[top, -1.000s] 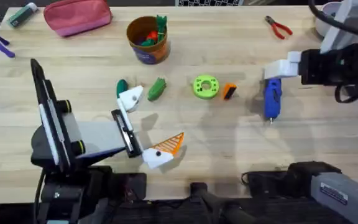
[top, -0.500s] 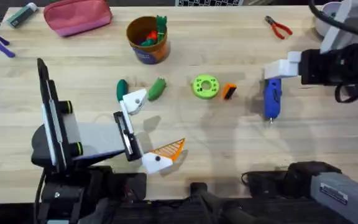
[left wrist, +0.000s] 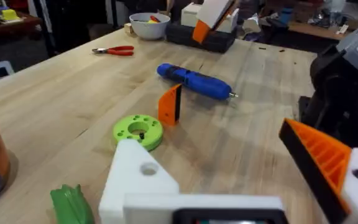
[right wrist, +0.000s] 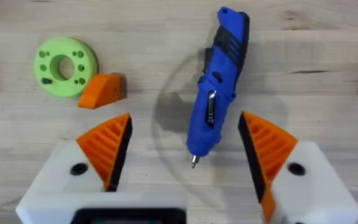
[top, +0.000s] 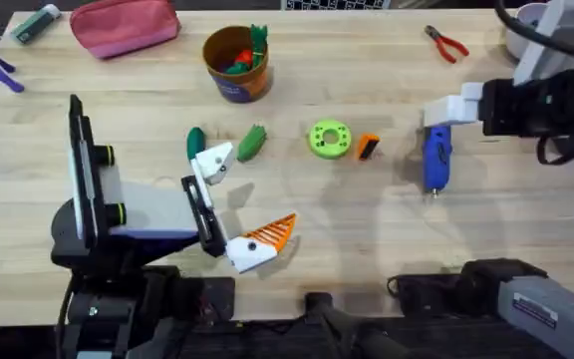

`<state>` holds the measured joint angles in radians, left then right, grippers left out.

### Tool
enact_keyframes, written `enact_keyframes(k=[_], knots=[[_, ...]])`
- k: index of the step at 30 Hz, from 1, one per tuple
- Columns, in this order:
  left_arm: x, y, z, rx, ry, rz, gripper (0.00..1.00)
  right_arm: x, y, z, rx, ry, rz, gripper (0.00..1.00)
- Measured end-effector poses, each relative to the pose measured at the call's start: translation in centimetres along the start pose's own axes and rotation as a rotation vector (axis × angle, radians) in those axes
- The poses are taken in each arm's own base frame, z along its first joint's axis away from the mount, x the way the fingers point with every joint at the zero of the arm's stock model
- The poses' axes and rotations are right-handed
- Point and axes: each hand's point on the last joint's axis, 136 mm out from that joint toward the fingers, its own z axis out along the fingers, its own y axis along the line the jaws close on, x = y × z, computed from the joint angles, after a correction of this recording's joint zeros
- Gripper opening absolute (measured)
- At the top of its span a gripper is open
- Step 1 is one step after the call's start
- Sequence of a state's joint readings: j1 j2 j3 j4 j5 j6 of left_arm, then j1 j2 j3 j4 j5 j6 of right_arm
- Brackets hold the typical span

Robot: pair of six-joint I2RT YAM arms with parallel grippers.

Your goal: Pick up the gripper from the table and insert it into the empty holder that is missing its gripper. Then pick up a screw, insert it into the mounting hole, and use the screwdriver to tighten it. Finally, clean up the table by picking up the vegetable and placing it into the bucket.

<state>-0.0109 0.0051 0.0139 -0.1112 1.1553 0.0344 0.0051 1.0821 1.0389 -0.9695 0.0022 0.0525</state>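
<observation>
Right beside the green disc (top: 329, 139) on the desk (top: 367, 219) sits the loose finger pad (top: 368, 147), the little orange wedge, on the side facing the screwdriver (top: 436, 158). The blue screwdriver lies flat a bit farther that way, bit pointing toward the arms' bases. The right claw (right wrist: 185, 155) hovers over it with fingers spread wide on either side of the body, not touching. On the disc's other side, the left claw (top: 229, 204) is open too: one finger is the bare white holder (left wrist: 138, 180), the other has its orange pad (left wrist: 319, 155). A green vegetable (top: 252, 142) lies near the holder, and the bucket (top: 236, 63) stands beyond it, toys inside.
</observation>
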Motion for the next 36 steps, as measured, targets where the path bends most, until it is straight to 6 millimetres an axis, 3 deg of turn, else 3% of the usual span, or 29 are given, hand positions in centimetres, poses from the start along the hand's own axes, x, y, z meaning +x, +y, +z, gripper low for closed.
enact_keyframes(k=[36], knots=[[0.22,-0.02,0.00,0.001,0.006,0.001,0.985,0.00,0.00,0.00,0.000,0.000,0.000,0.990]])
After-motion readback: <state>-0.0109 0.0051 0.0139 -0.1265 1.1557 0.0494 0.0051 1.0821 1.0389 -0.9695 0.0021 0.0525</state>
